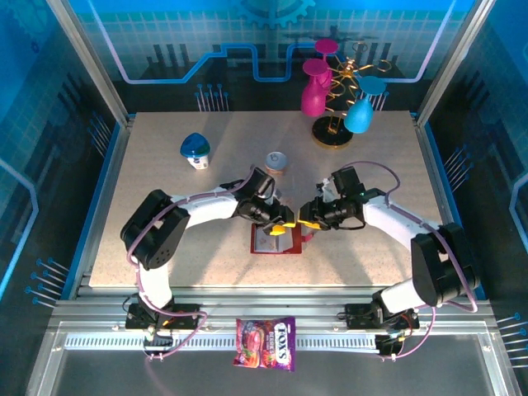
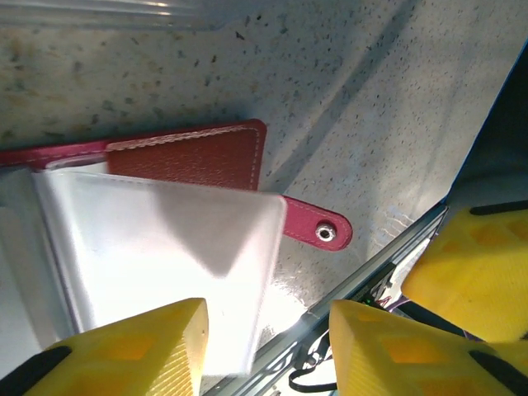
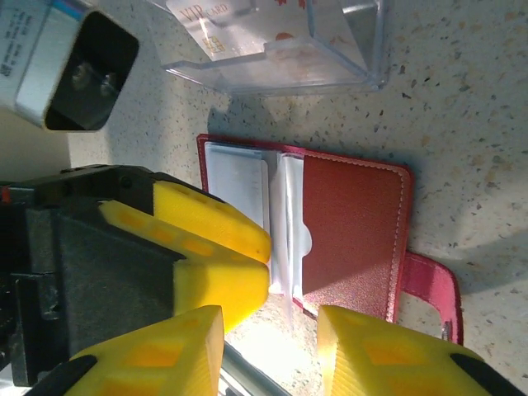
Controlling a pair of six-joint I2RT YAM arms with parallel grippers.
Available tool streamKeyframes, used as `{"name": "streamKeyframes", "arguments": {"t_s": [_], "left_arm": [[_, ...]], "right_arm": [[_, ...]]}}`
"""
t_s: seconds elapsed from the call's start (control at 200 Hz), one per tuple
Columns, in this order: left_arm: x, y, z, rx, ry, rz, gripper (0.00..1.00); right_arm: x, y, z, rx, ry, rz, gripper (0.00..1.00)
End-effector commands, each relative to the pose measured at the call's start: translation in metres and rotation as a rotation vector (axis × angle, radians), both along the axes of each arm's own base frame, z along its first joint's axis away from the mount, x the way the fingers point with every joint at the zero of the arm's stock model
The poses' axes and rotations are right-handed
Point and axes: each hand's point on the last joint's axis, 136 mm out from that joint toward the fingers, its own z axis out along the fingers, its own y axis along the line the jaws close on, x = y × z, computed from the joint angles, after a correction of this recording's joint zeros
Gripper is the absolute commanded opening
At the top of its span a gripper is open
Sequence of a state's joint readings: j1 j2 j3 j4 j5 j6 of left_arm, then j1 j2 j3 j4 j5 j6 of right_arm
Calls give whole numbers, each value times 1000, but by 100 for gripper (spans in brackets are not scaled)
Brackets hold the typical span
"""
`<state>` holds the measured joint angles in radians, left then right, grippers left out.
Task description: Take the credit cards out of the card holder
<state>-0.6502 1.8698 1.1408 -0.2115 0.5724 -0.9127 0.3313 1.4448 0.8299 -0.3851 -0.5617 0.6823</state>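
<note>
Red, leather-like and stitched along its edge, the card holder (image 1: 276,245) lies open on the speckled table (image 1: 165,247), in the middle and toward the near edge. Its snap tab (image 2: 318,229) curls up off the tabletop. A grey see-through pocket (image 2: 157,247) spreads over the inside, and pale credit cards (image 3: 239,186) sit tucked in the pockets by the fold. The left gripper (image 2: 268,346) hangs right over the holder's far edge with its yellow jaws spread. The edge of the pocket leaf reaches in between them but is not pinched. The right gripper (image 3: 271,355) is just beside the holder's far right corner, its jaws also apart with nothing clamped. A clear plastic box (image 3: 280,49) stands near the holder.
</note>
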Motion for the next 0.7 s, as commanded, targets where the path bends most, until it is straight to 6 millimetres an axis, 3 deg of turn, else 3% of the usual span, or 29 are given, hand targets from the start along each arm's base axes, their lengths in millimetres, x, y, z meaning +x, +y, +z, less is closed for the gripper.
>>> {"name": "streamKeyframes", "arguments": {"t_s": [0.0,0.345,0.69], "left_arm": [[-1,-4,-1,17,19,-1,46],[0,1,3,28,-5,5,46],[0,33,3,36,-23,76,46]], "right_arm": [[-10,-4,0,13,16,19,37],[-10,-1,0,29,22,18,37],[-15,20,-9,37,48,37,36]]}}
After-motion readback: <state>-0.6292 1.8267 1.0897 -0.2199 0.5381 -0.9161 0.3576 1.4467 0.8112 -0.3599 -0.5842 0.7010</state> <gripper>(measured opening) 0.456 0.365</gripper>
